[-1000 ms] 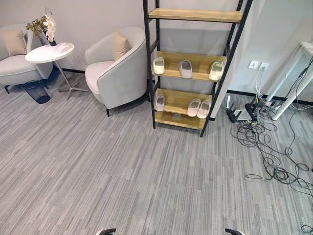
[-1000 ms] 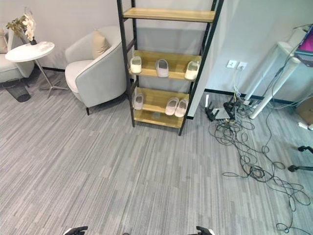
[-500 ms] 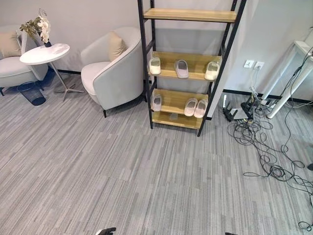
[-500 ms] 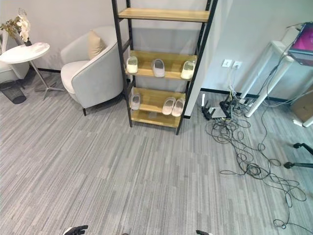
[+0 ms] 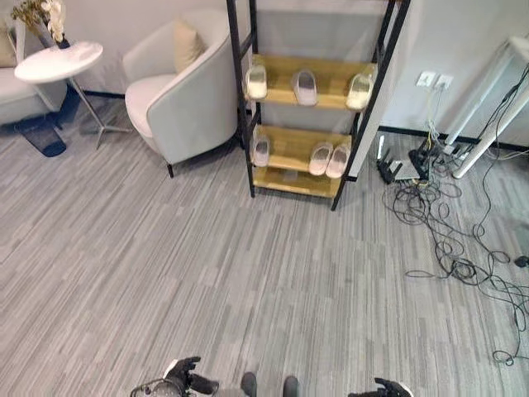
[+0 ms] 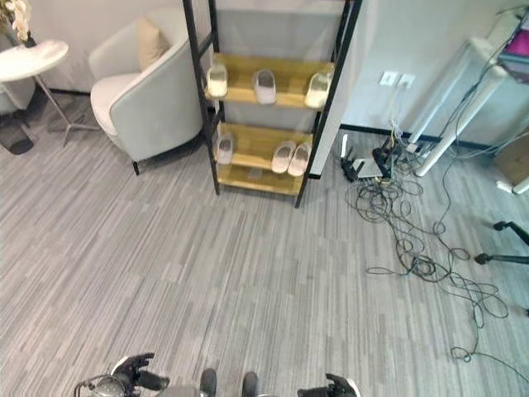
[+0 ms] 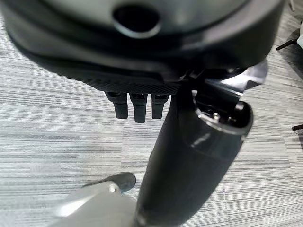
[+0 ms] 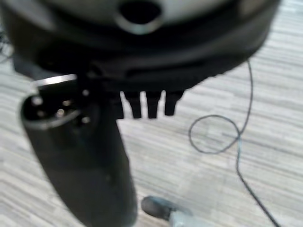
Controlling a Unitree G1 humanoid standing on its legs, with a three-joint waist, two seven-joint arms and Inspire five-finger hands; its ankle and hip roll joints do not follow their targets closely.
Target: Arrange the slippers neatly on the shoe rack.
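Note:
The black-framed shoe rack (image 5: 291,181) with wooden shelves stands against the far wall. Its middle shelf carries three pale slippers, spaced apart: one at the left (image 5: 256,81), one in the centre (image 5: 305,86), one at the right (image 5: 359,91). On the lower shelf a single slipper (image 5: 261,151) lies at the left and a pair (image 5: 329,159) lies side by side at the right. My left hand (image 5: 183,374) and right hand (image 5: 384,387) hang low at the bottom edge, far from the rack. Both are open and hold nothing, with straight fingers (image 7: 135,106) (image 8: 147,104) over the grey floor.
A light armchair (image 5: 186,91) with a cushion stands just left of the rack, and a round white side table (image 5: 58,59) stands further left. Tangled cables (image 5: 446,240) and a power strip cover the floor right of the rack, by white desk legs (image 5: 488,124).
The camera has tipped downward, so the rack sits higher in the picture. Both hands now show further in at the bottom edge. The slippers have not moved.

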